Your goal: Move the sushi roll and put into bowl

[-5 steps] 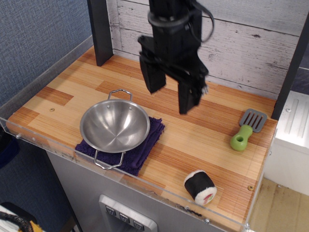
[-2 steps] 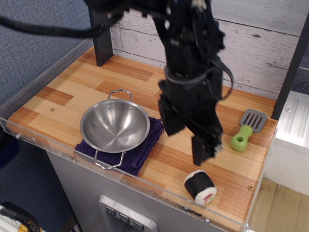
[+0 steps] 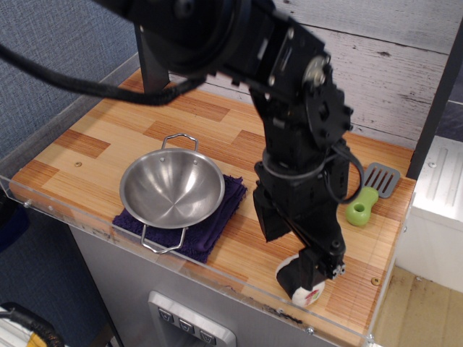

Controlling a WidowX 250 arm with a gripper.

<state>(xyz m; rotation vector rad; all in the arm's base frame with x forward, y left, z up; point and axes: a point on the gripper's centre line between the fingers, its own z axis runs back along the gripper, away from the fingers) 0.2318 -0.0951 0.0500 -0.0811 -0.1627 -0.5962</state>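
The hand [image 3: 293, 253] is now being seen low over the front right of the wooden surface [image 3: 108, 137], having been carried down and forward from high near the back wall a second ago. Its fingers are being held spread, nothing yet clasped; one finger [image 3: 316, 264] is standing in front of the sushi roll [image 3: 307, 290], the other [image 3: 266, 217] to the roll's left. Whether the roll is being touched cannot be told, since much of it is being hidden. The roll is lying where it was, near the front edge, well apart from the stainless-steel bowl [image 3: 172, 190], which is sitting empty on the purple cloth [image 3: 217, 224] to the left. The green-handled spatula [image 3: 370, 194] is lying undisturbed behind. By judgement, the approach is being finished and a grasp is being prepared; the carry to the bowl is not yet begun.
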